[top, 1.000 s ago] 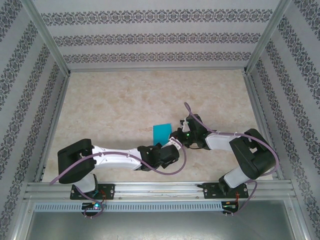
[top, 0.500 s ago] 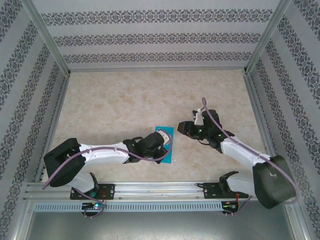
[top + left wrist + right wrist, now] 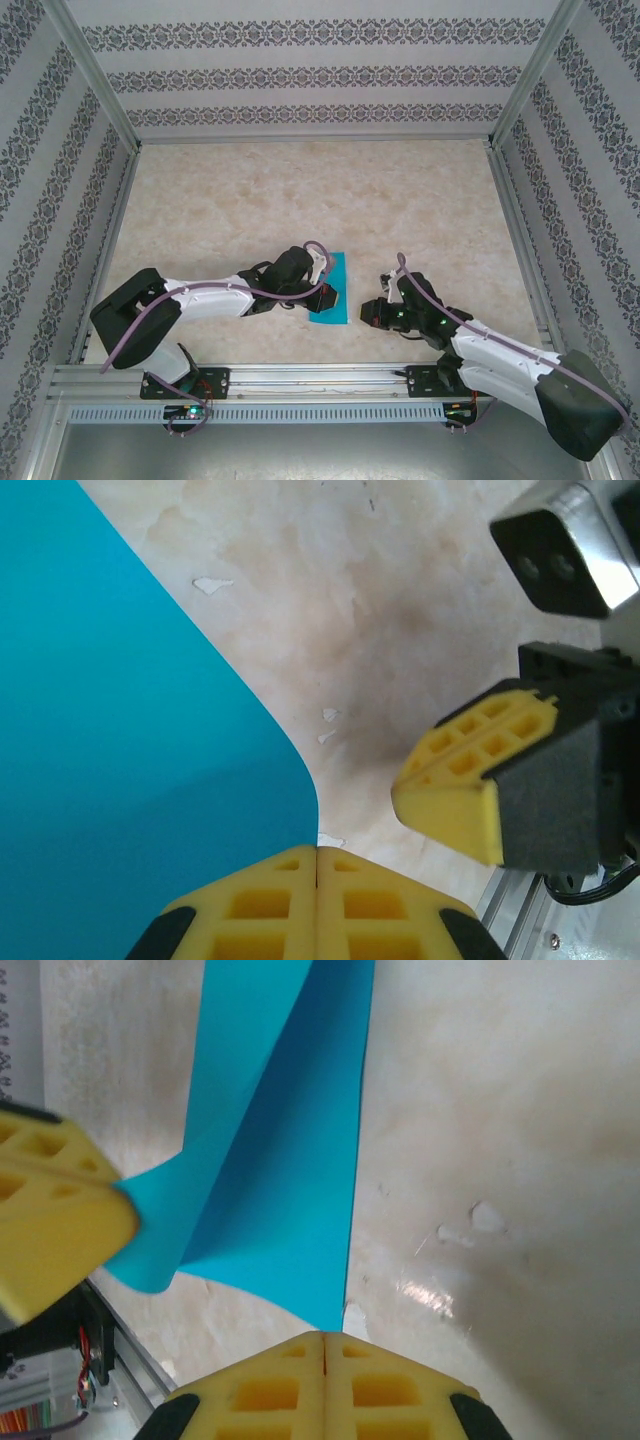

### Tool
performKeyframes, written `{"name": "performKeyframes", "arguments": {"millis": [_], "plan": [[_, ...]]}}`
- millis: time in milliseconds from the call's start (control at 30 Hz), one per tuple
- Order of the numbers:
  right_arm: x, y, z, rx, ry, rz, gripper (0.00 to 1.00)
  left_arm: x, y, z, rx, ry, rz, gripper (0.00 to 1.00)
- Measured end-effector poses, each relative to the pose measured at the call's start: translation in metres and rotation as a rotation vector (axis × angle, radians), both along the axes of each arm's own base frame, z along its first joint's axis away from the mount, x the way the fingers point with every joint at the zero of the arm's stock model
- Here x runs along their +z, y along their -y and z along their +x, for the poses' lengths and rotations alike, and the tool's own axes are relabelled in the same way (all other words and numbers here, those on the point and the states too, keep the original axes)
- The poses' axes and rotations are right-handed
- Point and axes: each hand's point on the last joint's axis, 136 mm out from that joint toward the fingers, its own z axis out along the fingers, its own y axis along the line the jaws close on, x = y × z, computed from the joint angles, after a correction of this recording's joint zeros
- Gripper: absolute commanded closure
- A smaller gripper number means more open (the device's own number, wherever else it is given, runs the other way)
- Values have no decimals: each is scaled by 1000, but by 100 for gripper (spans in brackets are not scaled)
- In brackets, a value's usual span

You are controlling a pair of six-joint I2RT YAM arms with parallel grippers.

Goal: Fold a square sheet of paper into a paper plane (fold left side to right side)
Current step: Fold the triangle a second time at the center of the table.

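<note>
The square sheet of paper (image 3: 340,272) is turquoise and lies near the table's front middle. One flap of the sheet (image 3: 290,1110) curls up off the lower layer. My left gripper (image 3: 328,297) is shut on that lifted flap at its rounded corner (image 3: 300,820). Its yellow fingers (image 3: 50,1210) show at the left of the right wrist view. My right gripper (image 3: 368,312) is shut, low over the table, with its tip (image 3: 323,1338) just at the sheet's near right corner. Nothing shows between its fingers (image 3: 460,780). A paper plane is out of view.
The aluminium frame rail (image 3: 320,375) runs along the near edge, close behind both grippers. Patterned walls (image 3: 300,80) close in the back and sides. The beige marbled tabletop (image 3: 300,190) stretches beyond the sheet.
My right gripper swung from the sheet's far right side down to its near right corner and closed. My left gripper turned nearly in place, and the flap now stands lifted.
</note>
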Motion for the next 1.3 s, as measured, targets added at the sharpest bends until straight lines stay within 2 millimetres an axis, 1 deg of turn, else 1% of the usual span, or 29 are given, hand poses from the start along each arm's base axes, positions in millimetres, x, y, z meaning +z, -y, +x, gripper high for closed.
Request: {"name": "performKeyframes", "arguments": {"millis": [200, 367, 533, 733, 833, 967, 1167, 1300], "plan": [[4, -5, 0, -14, 24, 11, 100, -2, 3, -4, -9, -33, -14, 100], [-5, -11, -3, 9, 2, -24, 100, -7, -3, -3, 5, -39, -3, 100], [-11, -26, -2, 45, -16, -48, 100, -15, -15, -3, 27, -50, 13, 100], [-13, -48, 2, 86, -14, -56, 100, -12, -18, 1, 40, -45, 7, 100], [-15, -54, 4, 94, -14, -58, 100, -12, -19, 2, 42, -47, 5, 100], [-19, -55, 3, 90, -28, -64, 100, -12, -19, 3, 44, -46, 4, 100], [-27, -51, 0, 81, -62, -90, 100, -12, -23, 8, 61, -48, 5, 100], [-29, -50, 0, 82, -72, -105, 100, -12, -26, 12, 71, -48, 5, 100]]}}
